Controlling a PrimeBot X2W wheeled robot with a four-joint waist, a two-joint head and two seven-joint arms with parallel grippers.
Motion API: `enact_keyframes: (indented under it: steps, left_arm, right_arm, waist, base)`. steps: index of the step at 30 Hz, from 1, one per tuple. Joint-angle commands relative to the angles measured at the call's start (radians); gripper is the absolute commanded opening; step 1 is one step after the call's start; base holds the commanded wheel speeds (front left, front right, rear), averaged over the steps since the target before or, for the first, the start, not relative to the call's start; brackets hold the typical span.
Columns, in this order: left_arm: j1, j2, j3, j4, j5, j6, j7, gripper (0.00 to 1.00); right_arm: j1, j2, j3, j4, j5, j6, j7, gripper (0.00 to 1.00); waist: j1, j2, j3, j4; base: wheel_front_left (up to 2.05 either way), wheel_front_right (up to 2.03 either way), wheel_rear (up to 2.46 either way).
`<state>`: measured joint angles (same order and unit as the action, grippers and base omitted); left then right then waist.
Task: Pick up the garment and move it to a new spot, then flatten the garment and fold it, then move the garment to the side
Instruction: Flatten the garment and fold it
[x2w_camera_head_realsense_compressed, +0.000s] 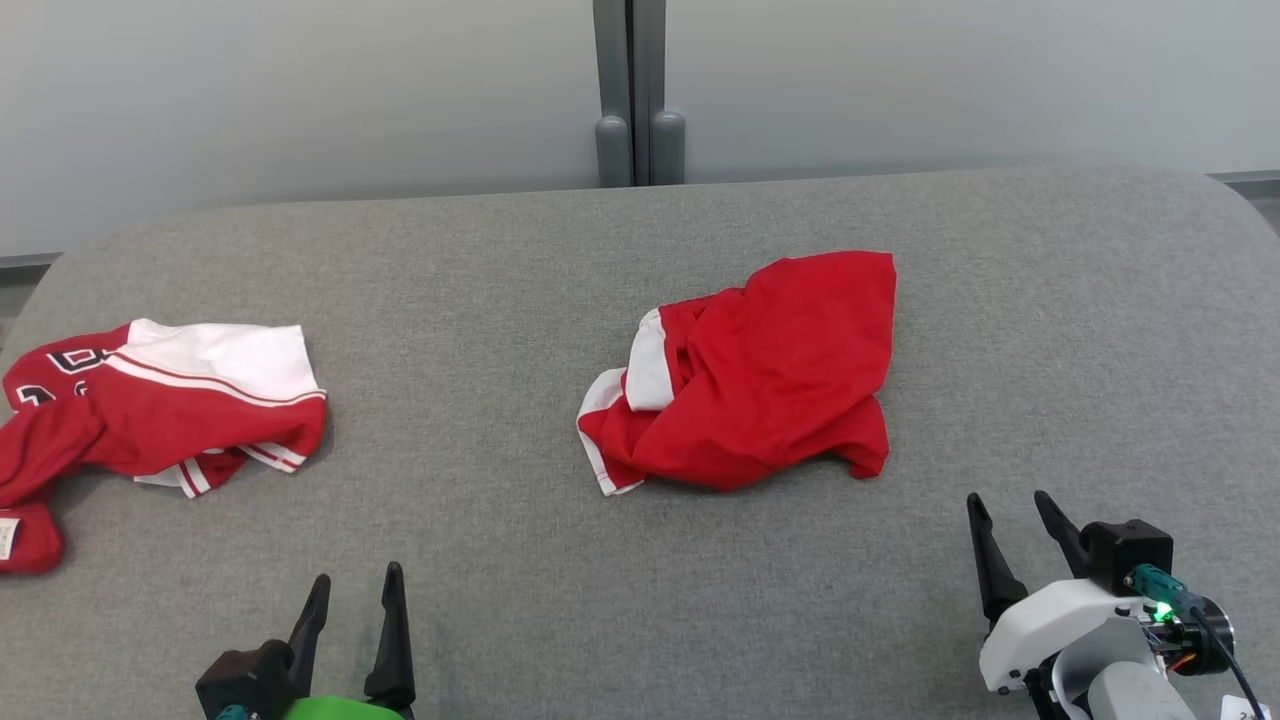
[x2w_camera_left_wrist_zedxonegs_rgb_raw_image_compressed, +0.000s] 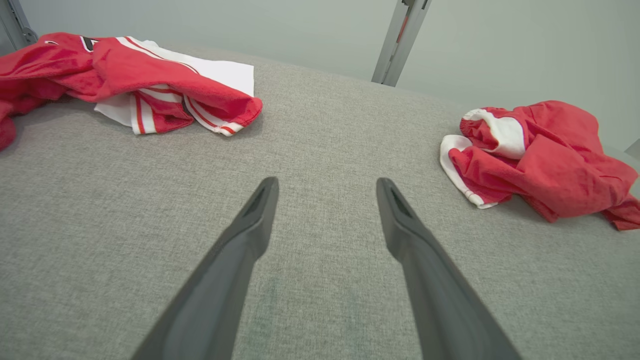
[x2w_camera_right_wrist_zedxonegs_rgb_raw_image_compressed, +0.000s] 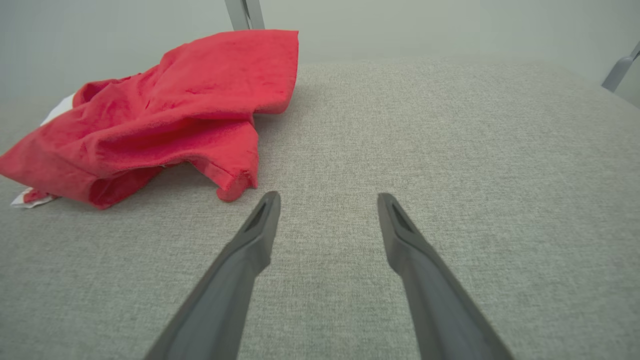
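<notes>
A crumpled red garment (x2w_camera_head_realsense_compressed: 760, 380) with white trim lies in a heap near the middle of the grey padded table (x2w_camera_head_realsense_compressed: 620, 580). My right gripper (x2w_camera_head_realsense_compressed: 1006, 497) is open at the lower right, a short way in front of and to the right of the heap, holding nothing. In the right wrist view the garment (x2w_camera_right_wrist_zedxonegs_rgb_raw_image_compressed: 165, 125) sits up and left of the open fingers (x2w_camera_right_wrist_zedxonegs_rgb_raw_image_compressed: 328, 196), apart from them. My left gripper (x2w_camera_head_realsense_compressed: 357, 573) is open at the lower left, empty. From the left wrist the garment (x2w_camera_left_wrist_zedxonegs_rgb_raw_image_compressed: 545, 155) is off to the right of the gripper (x2w_camera_left_wrist_zedxonegs_rgb_raw_image_compressed: 327, 182).
A second garment, a red and white jersey (x2w_camera_head_realsense_compressed: 170, 400), lies bunched at the table's left edge, also seen at upper left from the left wrist (x2w_camera_left_wrist_zedxonegs_rgb_raw_image_compressed: 130, 75). A grey post (x2w_camera_head_realsense_compressed: 630, 90) stands behind the table's far edge against a pale wall.
</notes>
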<state>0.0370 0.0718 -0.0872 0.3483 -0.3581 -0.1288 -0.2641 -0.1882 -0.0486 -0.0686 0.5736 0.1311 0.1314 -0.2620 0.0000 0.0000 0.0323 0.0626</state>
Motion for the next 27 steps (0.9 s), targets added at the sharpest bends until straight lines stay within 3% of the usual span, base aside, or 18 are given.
enact_keyframes:
  steps: [1,15,23,24,25,26,27]
  left_arm:
    - [0.013,-0.004,-0.001,-0.001,0.006,-0.003,0.0,1.0]
    - [-0.057,0.018,-0.049,-0.012,-0.034,-0.003,0.0,1.0]
    - [-0.1,0.028,-0.087,-0.001,-0.061,-0.003,0.0,1.0]
    - [-0.101,0.028,-0.088,0.0,-0.062,-0.003,-0.001,1.0]
    - [-0.101,0.029,-0.087,0.001,-0.062,-0.003,-0.001,1.0]
    - [-0.1,0.029,-0.087,0.002,-0.063,-0.003,0.0,1.0]
    - [-0.097,0.029,-0.085,0.003,-0.064,-0.003,0.0,1.0]
  right_arm:
    - [0.003,-0.004,0.002,0.002,-0.001,-0.001,-0.004,1.0]
    - [-0.186,-0.004,0.1,0.157,-0.087,-0.001,-0.004,1.0]
    - [-0.292,-0.004,0.088,0.278,-0.115,-0.001,-0.004,1.0]
    - [-0.294,-0.004,0.086,0.274,-0.109,-0.001,-0.004,0.52]
    - [-0.293,-0.004,0.082,0.265,-0.107,-0.001,-0.004,0.14]
    - [-0.287,-0.004,0.08,0.259,-0.106,-0.001,-0.004,0.0]
    - [-0.279,-0.005,0.067,0.25,-0.099,-0.001,-0.004,0.0]
  waist:
    - [0.0,0.0,0.0,0.002]
    - [0.0,0.0,0.099,0.076]
    - [0.0,0.0,0.14,0.123]
    - [0.0,0.0,0.14,0.126]
    - [0.0,0.0,0.139,0.128]
    - [0.0,0.0,0.137,0.128]
    - [0.0,0.0,0.133,0.127]
  base:
    - [0.0,0.0,0.0]
    - [0.0,0.0,0.0]
    - [0.0,0.0,0.0]
    - [0.0,0.0,0.0]
    - [0.0,0.0,0.0]
    - [0.0,0.0,0.0]
    - [0.0,0.0,0.0]
